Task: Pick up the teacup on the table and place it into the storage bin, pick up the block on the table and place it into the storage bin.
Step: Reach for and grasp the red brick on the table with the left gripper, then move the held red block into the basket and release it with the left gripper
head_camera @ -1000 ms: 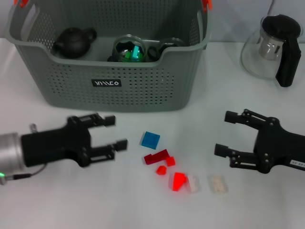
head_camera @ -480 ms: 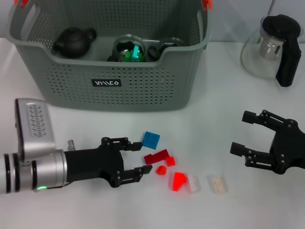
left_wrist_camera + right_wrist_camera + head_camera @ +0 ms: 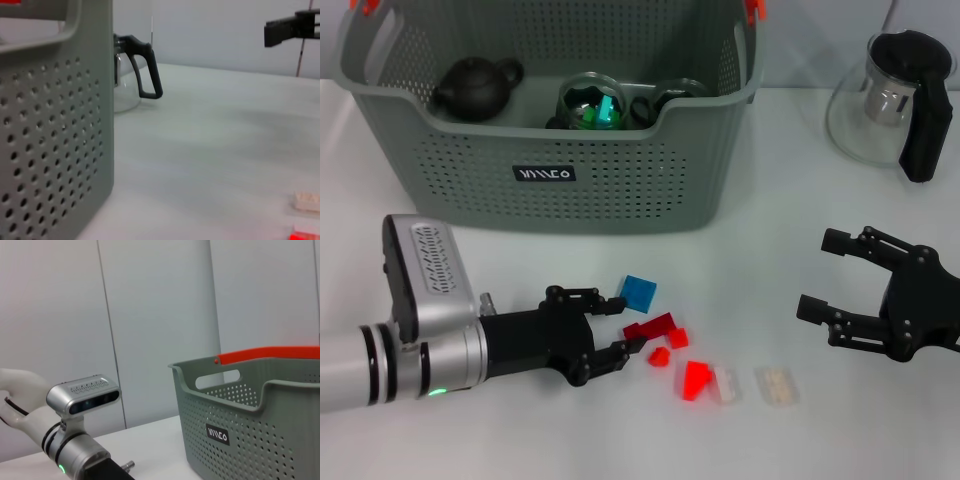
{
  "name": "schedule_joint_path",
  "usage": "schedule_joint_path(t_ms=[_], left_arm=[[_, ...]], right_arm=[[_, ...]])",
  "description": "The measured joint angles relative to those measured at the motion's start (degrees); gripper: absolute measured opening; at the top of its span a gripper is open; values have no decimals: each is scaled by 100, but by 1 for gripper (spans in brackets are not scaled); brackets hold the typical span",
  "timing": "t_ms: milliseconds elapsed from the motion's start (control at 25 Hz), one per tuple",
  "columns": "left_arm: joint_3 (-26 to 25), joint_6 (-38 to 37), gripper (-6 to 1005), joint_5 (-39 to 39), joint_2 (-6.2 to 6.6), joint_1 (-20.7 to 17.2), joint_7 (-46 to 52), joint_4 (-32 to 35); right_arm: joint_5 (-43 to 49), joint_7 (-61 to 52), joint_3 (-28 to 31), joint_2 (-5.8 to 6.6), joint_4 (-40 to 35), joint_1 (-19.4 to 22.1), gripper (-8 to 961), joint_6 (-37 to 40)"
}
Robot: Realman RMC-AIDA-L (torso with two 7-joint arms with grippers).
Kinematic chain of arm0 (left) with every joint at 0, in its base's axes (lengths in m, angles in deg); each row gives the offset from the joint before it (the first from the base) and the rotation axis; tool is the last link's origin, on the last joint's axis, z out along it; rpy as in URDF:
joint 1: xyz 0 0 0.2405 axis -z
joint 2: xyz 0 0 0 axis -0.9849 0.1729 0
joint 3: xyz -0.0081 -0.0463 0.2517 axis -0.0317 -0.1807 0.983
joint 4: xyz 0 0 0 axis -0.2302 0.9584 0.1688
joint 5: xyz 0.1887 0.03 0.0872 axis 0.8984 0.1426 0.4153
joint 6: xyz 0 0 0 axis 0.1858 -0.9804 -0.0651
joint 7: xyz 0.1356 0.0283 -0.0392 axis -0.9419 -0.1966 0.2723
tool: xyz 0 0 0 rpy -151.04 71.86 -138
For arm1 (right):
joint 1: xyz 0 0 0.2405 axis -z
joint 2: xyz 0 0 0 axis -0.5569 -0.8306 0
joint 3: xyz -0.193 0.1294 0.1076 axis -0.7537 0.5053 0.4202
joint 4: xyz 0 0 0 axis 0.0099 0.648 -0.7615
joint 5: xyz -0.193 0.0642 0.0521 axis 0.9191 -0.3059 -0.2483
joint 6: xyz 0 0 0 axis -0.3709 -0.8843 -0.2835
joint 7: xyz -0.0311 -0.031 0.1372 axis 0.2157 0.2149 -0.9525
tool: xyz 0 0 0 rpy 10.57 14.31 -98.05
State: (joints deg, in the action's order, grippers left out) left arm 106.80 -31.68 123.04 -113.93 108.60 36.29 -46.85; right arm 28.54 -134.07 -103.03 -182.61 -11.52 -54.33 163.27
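Note:
The storage bin (image 3: 440,180) stands at the back left, and its perforated wall (image 3: 50,150) takes up the left side of the left wrist view; the right wrist view shows the bin (image 3: 250,415) too. A glass teacup (image 3: 595,105) with green pieces sits inside it. Loose blocks lie in front: a blue block (image 3: 638,292), red blocks (image 3: 650,328) (image 3: 695,378) and pale blocks (image 3: 777,385) (image 3: 306,201). My left gripper (image 3: 625,325) is open and low over the table, its fingers on either side of the long red block's near end. My right gripper (image 3: 820,273) hovers open at the right, holding nothing.
A black teapot (image 3: 475,85) and dark cups (image 3: 665,100) also lie in the bin. A glass pot with a black handle (image 3: 895,100) (image 3: 135,75) stands at the back right. Bare table lies between the blocks and my right gripper.
My left arm swung in from the left and reached forward until its open fingers arrived at the red blocks. My right gripper drew back to the right, then shifted slightly left.

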Motion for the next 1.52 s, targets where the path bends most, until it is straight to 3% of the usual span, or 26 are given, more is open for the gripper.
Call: schedule_joint_path(t_ms=[800,1000,1360,1520], left_arm=[[-32,463,491,-26,-20,242,-240,-411],[-16,490,302,-86,-15,260,-215,-410],[6,403,172,-7,-3,277,-165,-387],[4,121,171,-5,26,222,63,-224]], right_arm=[[0,-31,0,-9,-4,2,923,-1],[-2,-31,0,1,-4,2,923,-1],[-17,-31,0,19,-3,-5,923,55],[-33,-31,0,29,-3,-8,923,76]])
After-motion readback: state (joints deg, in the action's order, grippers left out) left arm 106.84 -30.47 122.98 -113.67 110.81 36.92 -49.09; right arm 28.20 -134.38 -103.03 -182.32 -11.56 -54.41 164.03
